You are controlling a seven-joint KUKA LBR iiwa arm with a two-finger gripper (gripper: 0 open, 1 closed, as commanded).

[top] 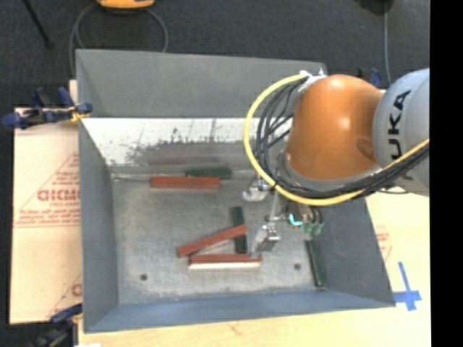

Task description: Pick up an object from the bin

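Several slim sticks lie loose in the bin [101,215]. The gripper [269,236] hangs low near the bin's middle, just beside the right ends of a slanted red-brown stick [212,241], a pale-edged red stick [224,263] towards the near wall and a short dark green stick [239,226] crossing them; whether it stands wide or narrow cannot be told, and nothing is seen held. Risk, as I judge it: these three overlap, so a grasp here may catch two together, or pinch only a tip that swings and slips out on the lift.
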